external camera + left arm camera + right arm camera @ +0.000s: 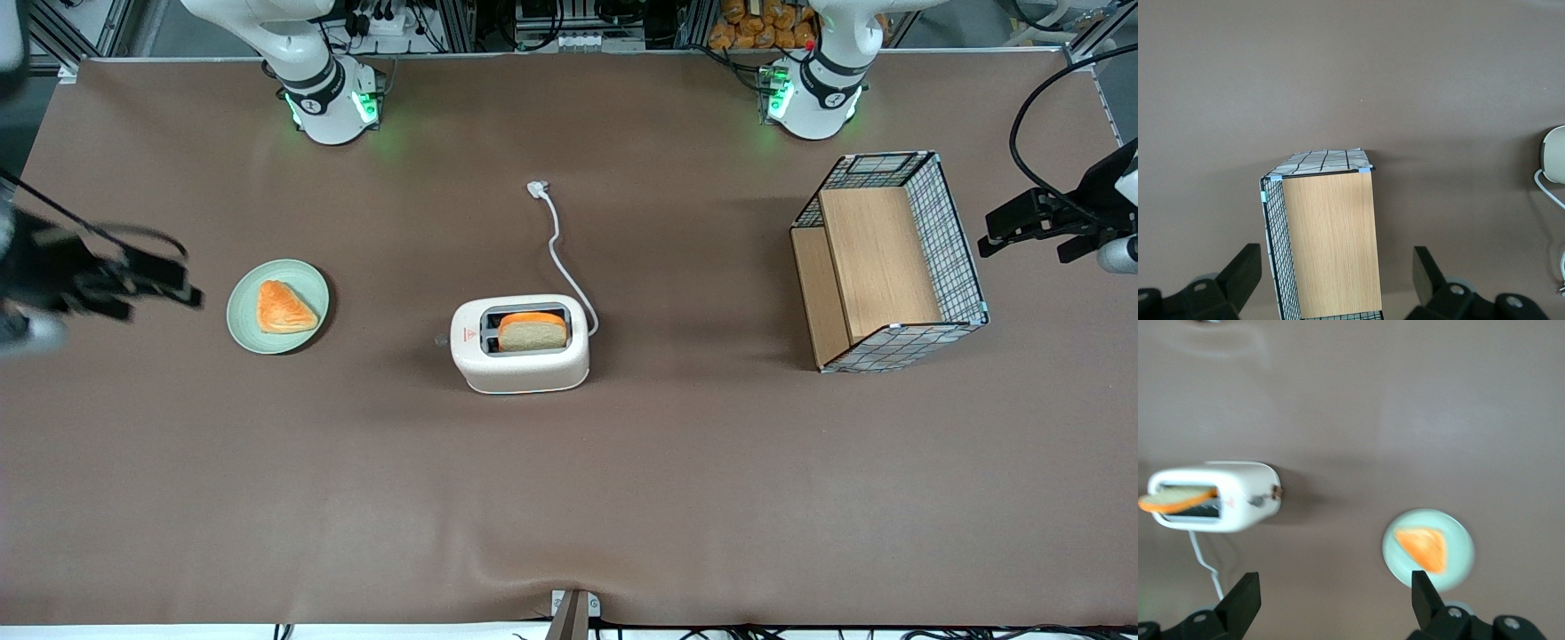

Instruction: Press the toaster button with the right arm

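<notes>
Reading the front view as a clock, with 12 pointing away from that camera: the toaster (520, 373) is sitting nearest the camera of everything here, about mid-table, its long axis running 9 to 3. A bread slice (532, 331) is standing in the slot, poking up above the rim. The button (440, 339) is sticking out of the short end at 9, the end with the red triangle, facing the working arm's end of the table.

A little farther from the camera, at about 9 from the toaster, a green plate (240, 311) is carrying one orange pastry wedge (284, 307). Farther out along the same line, the gripper (191, 293) is hovering over the table with its fingers (1245, 600) spread wide and holding nothing. It is well apart from the toaster.

So the button is lying at about 3 from the gripper, with the plate between the two. The coming move looks like a long sweep over or around the plate, ending in a push along the toaster's long axis. The working arm is clearly the nearer one.

Toward the parked arm's end, a wire basket (956, 240) is lying tipped, holding a wooden shelf (876, 258) and nothing else. Farthest, the cord (560, 258) is trailing toward 12 to its loose plug (538, 188).
</notes>
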`<state>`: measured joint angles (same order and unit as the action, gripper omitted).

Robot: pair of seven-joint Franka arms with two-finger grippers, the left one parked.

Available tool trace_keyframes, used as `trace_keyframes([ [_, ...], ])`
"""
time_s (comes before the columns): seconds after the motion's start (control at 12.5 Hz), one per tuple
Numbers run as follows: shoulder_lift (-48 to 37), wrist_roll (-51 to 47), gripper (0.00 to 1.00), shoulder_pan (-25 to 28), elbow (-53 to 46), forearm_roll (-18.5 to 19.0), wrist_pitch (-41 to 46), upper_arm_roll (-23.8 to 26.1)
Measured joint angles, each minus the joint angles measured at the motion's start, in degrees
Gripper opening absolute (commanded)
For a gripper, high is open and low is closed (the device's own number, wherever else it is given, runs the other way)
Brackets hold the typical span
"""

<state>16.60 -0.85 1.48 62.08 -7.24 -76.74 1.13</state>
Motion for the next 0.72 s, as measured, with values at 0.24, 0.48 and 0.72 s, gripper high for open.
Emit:
trace_keyframes([
  [0.24,-5.7,-2.1,1.0,-0.4,4.1,3.9,2.0,0.0],
  [0.48,-9.8,-2.5,1.0,-0.4,12.5,6.1,-1.0,0.0],
  [0.72,-16.0,-2.6,1.0,-0.4,21.2,8.0,-3.1,1.1],
])
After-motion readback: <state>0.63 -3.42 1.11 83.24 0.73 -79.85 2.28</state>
